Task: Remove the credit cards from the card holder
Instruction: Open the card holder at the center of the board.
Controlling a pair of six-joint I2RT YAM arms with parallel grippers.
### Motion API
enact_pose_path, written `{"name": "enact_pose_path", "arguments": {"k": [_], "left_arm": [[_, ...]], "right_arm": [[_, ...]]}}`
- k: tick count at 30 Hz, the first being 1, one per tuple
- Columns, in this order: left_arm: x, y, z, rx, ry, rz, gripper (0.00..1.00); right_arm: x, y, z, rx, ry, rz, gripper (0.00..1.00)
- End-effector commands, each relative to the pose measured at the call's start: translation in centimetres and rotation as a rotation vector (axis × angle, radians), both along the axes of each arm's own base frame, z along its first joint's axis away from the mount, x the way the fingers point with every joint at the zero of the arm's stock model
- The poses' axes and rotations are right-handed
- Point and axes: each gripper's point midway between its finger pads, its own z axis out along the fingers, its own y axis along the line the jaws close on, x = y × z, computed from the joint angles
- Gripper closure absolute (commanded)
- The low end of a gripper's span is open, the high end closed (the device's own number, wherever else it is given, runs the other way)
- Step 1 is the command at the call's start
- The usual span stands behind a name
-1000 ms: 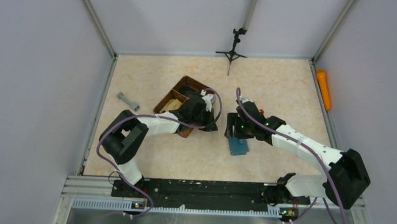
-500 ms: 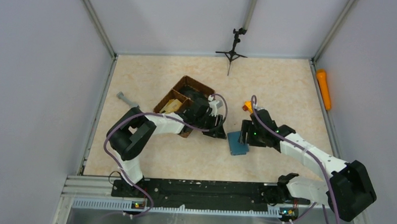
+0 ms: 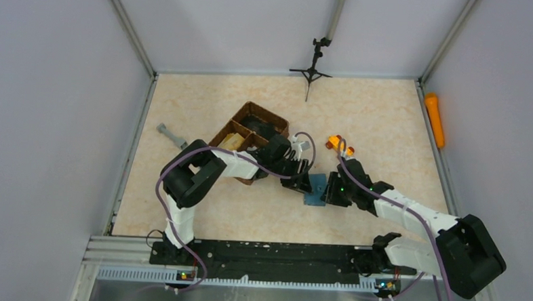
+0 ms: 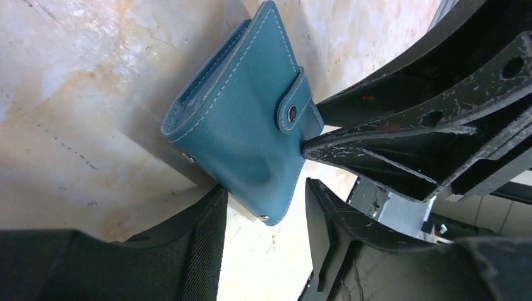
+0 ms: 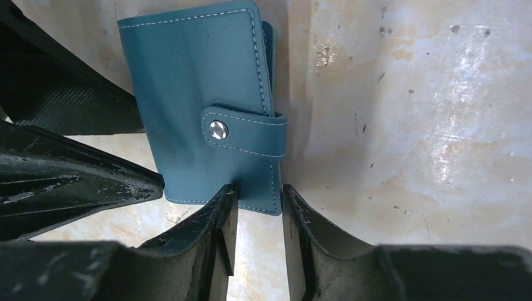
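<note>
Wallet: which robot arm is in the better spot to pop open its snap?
Probably right: the right tool straddles the wallet just below its snap strap; the left tool is at the other corner.

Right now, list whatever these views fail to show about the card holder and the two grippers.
- Cards: the card holder is snapped shut in both wrist views, so its cover hides whatever is inside.
- Grip: in the right wrist view, the right gripper flanks the holder's edge. Whether it is actually touching cannot be judged.
- Holder outline: in the top view, the left gripper and the right one cover much of it.
</note>
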Motion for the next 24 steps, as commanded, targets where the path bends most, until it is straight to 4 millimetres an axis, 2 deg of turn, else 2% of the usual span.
{"name": "enact_pose_path", "arguments": {"k": [1, 4, 6, 8, 12, 14, 16, 17, 18, 21, 24], "left_arm": [[-0.3, -1.6, 1.8, -0.103, 0.008, -0.048, 0.48], [-0.4, -1.8, 1.9, -0.119, 0.022, -0.055, 0.51], [-0.2, -1.8, 1.9, -0.122, 0.017, -0.053, 0.57], [-0.2, -1.8, 2.2, -0.131, 0.007, -0.052, 0.67], [0.1, -1.6, 3.1, -0.147, -0.036, -0.043, 0.99], [0.3, -1.3, 2.9, -0.124, -0.052, -0.032, 1.0], [0.6, -1.1, 2.8, -0.106, -0.071, -0.026, 1.0], [0.6, -1.0, 2.8, -0.1, -0.075, -0.024, 1.0], [0.7, -1.0, 2.9, -0.096, -0.08, -0.019, 1.0], [0.8, -0.9, 2.9, -0.092, -0.084, -0.018, 1.0], [0.7, -1.0, 2.8, -0.092, -0.081, -0.024, 1.0]], "right_arm": [[0.8, 1.8, 0.9, 0.105, -0.039, 0.012, 0.7], [0.5, 2.2, 0.9, 0.124, -0.024, 0.037, 0.76], [0.2, 2.8, 1.1, 0.155, -0.02, 0.061, 0.77], [0.1, 3.1, 1.3, 0.171, -0.017, 0.069, 0.78], [0.1, 2.6, 1.8, 0.153, -0.028, 0.056, 0.77], [0.4, 1.7, 2.3, 0.107, -0.046, 0.032, 0.69], [1.0, 0.6, 3.1, 0.056, -0.083, 0.006, 0.55], [1.2, 0.4, 3.7, 0.044, -0.105, 0.011, 0.35], [1.5, 0.2, 4.3, 0.029, -0.125, 0.01, 0.3], [2.3, -0.4, 5.5, -0.043, -0.157, -0.012, 0.27], [2.9, -0.3, 5.8, -0.091, -0.162, -0.02, 0.28]]}}
